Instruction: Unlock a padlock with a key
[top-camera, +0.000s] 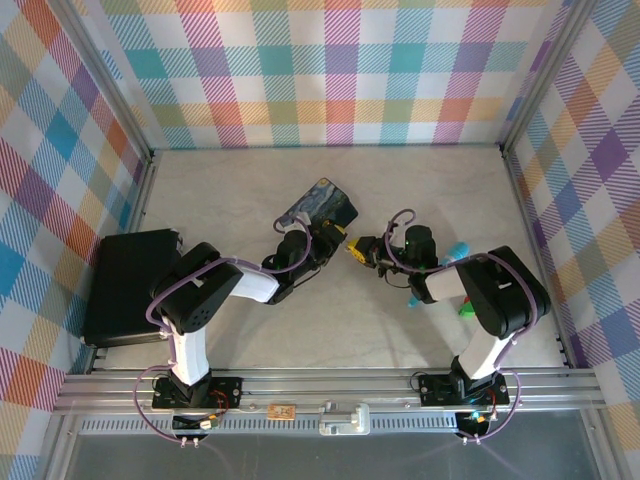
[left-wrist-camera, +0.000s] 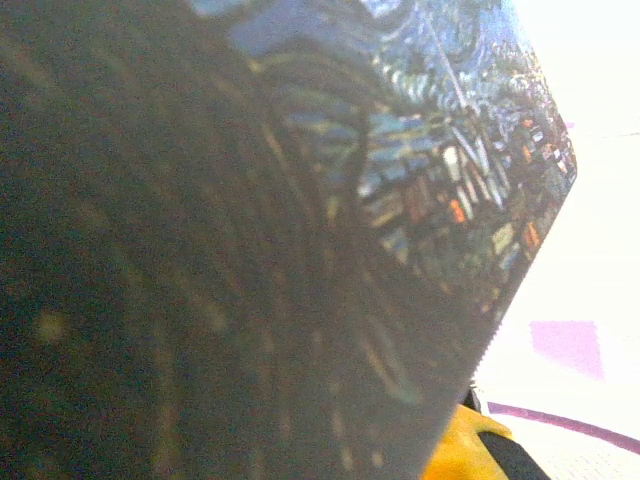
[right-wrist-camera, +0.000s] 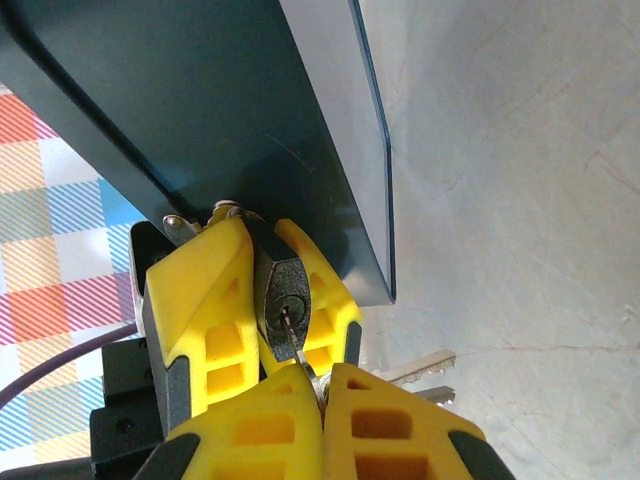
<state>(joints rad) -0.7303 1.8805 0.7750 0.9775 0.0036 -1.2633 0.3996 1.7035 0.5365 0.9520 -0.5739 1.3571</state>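
In the right wrist view the padlock (right-wrist-camera: 287, 285), a tiny dark body with its keyhole facing the camera, is clamped between the yellow fingers (right-wrist-camera: 205, 300) of my left gripper (right-wrist-camera: 275, 300). My right gripper (right-wrist-camera: 322, 378) is shut on the key (right-wrist-camera: 290, 335), whose thin blade tip is at the keyhole. Two spare keys (right-wrist-camera: 425, 365) of the bunch stick out to the right. From the top view both grippers, left (top-camera: 337, 238) and right (top-camera: 362, 250), meet tip to tip at mid-table. The shackle is mostly hidden behind the fingers.
The blue painted tin (top-camera: 318, 205) lies just behind the left gripper, close against the left wrist camera as a dark tin surface (left-wrist-camera: 300, 200). A black case (top-camera: 125, 285) sits at the left edge. A turquoise stick (top-camera: 455, 250) and a green block (top-camera: 466, 310) lie beside the right arm.
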